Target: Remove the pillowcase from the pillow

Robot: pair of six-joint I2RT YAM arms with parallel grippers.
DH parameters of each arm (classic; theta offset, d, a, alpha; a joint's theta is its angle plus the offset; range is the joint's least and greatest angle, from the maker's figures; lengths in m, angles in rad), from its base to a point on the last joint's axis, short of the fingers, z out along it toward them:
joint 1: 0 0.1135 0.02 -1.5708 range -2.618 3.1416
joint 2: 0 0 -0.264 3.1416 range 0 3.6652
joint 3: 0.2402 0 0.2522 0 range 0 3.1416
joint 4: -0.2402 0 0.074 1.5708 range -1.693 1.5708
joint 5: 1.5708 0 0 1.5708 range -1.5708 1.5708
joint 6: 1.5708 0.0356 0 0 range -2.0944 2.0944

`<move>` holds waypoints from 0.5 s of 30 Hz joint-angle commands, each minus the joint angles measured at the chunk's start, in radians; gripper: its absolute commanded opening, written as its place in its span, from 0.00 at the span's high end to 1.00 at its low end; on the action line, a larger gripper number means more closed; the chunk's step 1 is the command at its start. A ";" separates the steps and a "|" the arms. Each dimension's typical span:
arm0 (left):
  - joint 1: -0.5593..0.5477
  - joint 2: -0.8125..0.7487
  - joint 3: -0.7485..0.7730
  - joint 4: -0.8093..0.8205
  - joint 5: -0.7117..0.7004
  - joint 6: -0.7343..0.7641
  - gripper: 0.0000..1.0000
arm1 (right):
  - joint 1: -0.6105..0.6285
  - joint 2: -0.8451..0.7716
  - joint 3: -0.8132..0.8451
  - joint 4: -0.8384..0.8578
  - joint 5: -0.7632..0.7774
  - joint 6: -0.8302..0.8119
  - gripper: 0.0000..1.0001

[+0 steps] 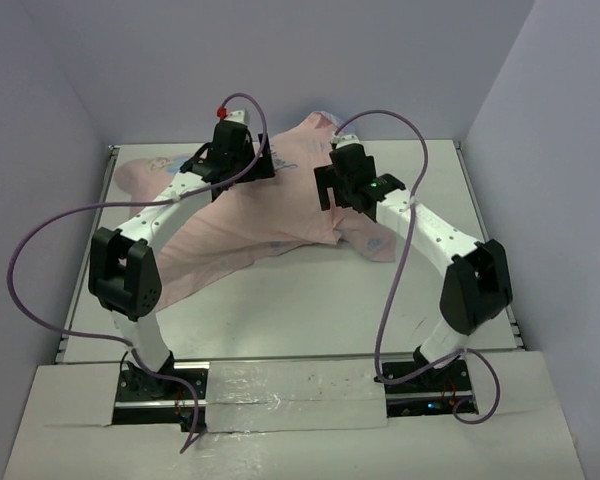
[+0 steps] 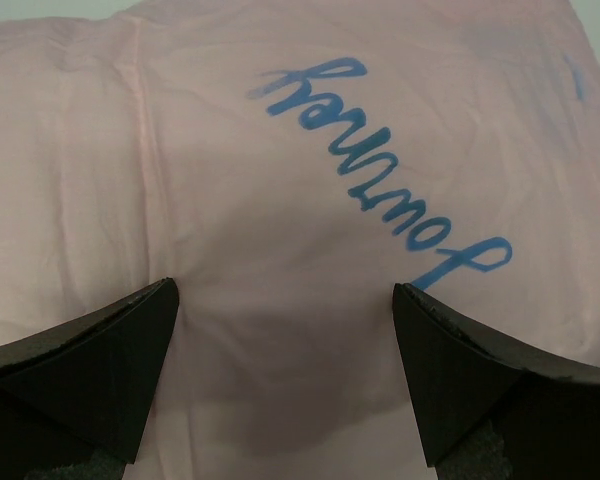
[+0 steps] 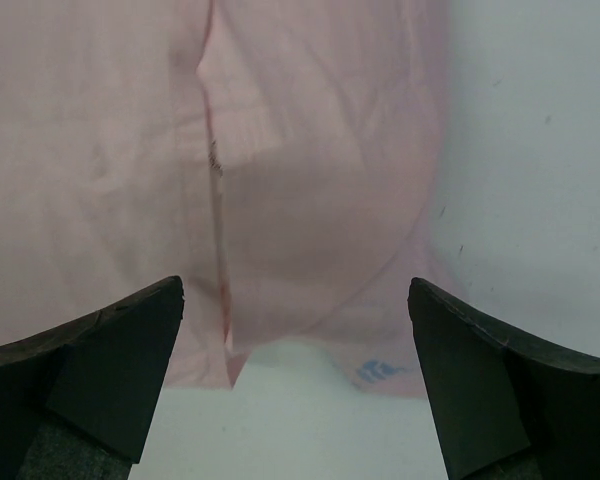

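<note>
Lying rumpled on the flat white table [image 1: 310, 310], the thin pale pink fabric pillowcase [image 1: 250, 225] with blue handwritten marks is spread beneath both arms. The left gripper [image 2: 285, 290] is held above the pillowcase near its blue script, jaws spread wide and empty. The right gripper [image 3: 296, 282] is held over an edge of the pillowcase, jaws likewise wide with nothing gripped.

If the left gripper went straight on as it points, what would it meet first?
Likely the pillowcase, its pink side beside the blue script; nothing else lies ahead of the open left gripper. Gap unclear.
</note>
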 commanded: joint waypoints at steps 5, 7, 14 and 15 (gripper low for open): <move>0.010 0.002 0.021 0.023 0.000 -0.010 0.01 | -0.008 0.140 0.101 -0.013 0.174 0.020 0.01; 0.010 0.026 0.024 0.016 -0.015 -0.011 0.01 | -0.012 0.152 0.094 -0.021 0.255 0.040 0.01; 0.015 0.072 0.004 -0.015 -0.078 -0.015 0.01 | -0.084 0.131 0.078 -0.044 0.329 0.181 0.16; 0.013 0.074 -0.001 -0.010 -0.080 -0.013 0.01 | -0.097 0.126 0.078 -0.040 0.322 0.192 0.19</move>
